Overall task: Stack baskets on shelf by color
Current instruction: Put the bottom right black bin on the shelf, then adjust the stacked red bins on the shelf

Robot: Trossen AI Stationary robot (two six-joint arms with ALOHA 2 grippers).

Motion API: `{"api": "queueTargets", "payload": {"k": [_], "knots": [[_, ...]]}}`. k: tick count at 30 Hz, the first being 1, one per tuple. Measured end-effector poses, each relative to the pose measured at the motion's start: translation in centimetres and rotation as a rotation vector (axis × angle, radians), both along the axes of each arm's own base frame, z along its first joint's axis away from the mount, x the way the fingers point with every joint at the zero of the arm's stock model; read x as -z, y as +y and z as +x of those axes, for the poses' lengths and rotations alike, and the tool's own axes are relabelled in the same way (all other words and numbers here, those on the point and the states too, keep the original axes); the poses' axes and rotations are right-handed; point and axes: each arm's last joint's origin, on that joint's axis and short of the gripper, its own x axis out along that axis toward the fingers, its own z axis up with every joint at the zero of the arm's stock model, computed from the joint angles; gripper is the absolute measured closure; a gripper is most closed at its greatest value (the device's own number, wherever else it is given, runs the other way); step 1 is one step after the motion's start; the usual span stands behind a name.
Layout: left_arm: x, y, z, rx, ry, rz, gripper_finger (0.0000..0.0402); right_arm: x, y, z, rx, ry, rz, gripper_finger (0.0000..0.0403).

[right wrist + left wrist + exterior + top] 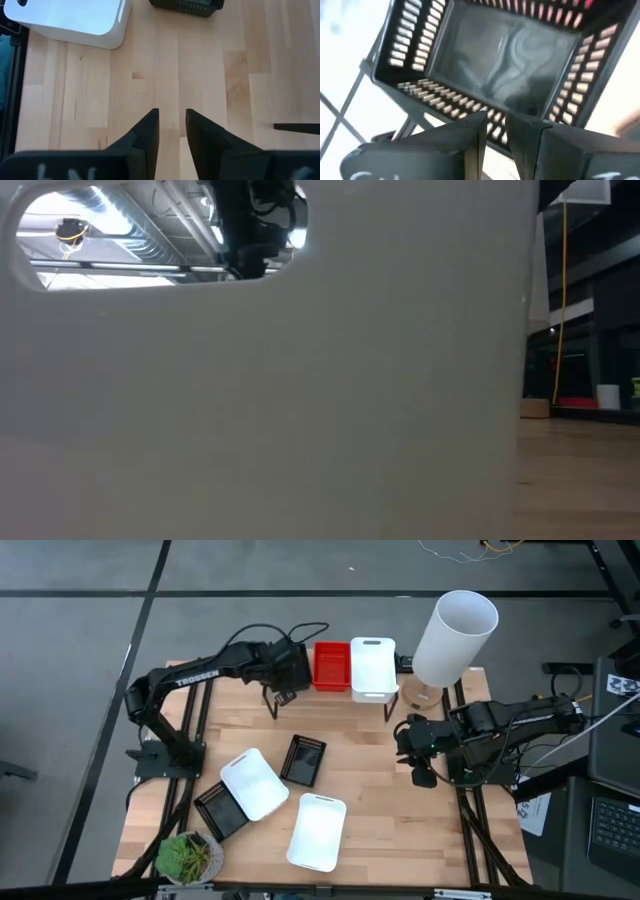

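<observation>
The shelf [395, 692] stands at the table's far edge and carries a red basket [332, 665] and a white basket [372, 667] side by side. My left gripper [290, 680] is at the shelf's left end, part open and empty over a black basket [505, 55] beside the red one. Two white baskets [253, 783] [317, 830] and two black baskets [303, 760] [220, 810] lie on the table. My right gripper [420, 762] hangs open above bare wood at the right. In the low view a white basket's wall [300, 400] fills the picture. My left gripper [499, 122] is at the black basket's near slotted wall [492, 126], its two fingers apart with nothing between them. The fingers slant down from the table's left side. The basket is free of the fingers, its open side toward the wrist camera; whether it rests on the shelf I cannot tell.
A tall white cylinder [455, 635] stands at the shelf's right end. A potted plant [188, 858] sits at the near left corner. Bare wood lies under my right gripper [172, 120], with a white basket [70, 20] and a black basket [187, 6] beyond it.
</observation>
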Motion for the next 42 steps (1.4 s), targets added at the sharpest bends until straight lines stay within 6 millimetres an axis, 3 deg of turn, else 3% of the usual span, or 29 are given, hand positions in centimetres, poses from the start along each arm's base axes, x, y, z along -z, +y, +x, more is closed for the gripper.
{"api": "queueTargets", "payload": {"k": [5, 11, 15, 20, 22, 27, 32, 37, 42], "knots": [[-0.4, -0.2, -0.9, -0.045, 0.067, -0.03, 0.0339, 0.0, 0.0, 0.0, -0.003, -0.001, -0.004, 0.0306], [-2.0, -0.2, -0.6, -0.051, 0.011, 0.003, 0.0339, 0.0, 0.0, 0.0, -0.018, -0.002, -0.013, 0.0306], [-3.8, -0.3, 0.7, -0.023, -0.13, 0.077, 0.0339, 0.0, 0.0, 0.0, -0.018, -0.003, -0.013, 0.0306], [-6.0, -0.7, 3.4, 0.132, -0.393, 0.176, 0.0339, -0.1, 0.0, 0.2, -0.02, -0.021, -0.011, 0.0306], [-5.4, -0.4, 4.6, 0.181, -0.44, 0.144, 0.0339, -0.1, 0.0, 0.2, -0.02, -0.021, -0.011, 0.0306], [-1.8, 1.2, 6.9, 0.186, -0.371, 0.094, 0.034, -0.1, 0.0, 0.2, -0.019, -0.02, -0.01, 0.0306], [-0.3, 1.5, 8.4, 0.205, -0.366, 0.115, 0.034, -0.1, 0.0, 0.2, -0.016, -0.02, -0.008, 0.0306], [0.1, 1.0, 8.3, 0.197, -0.325, 0.079, 0.034, -0.1, 0.0, 0.2, -0.016, -0.02, -0.009, 0.0306], [-0.8, 0.2, 8.0, 0.194, -0.338, 0.095, 0.034, -0.1, 0.0, 0.1, -0.017, -0.019, -0.01, 0.0306]]}}
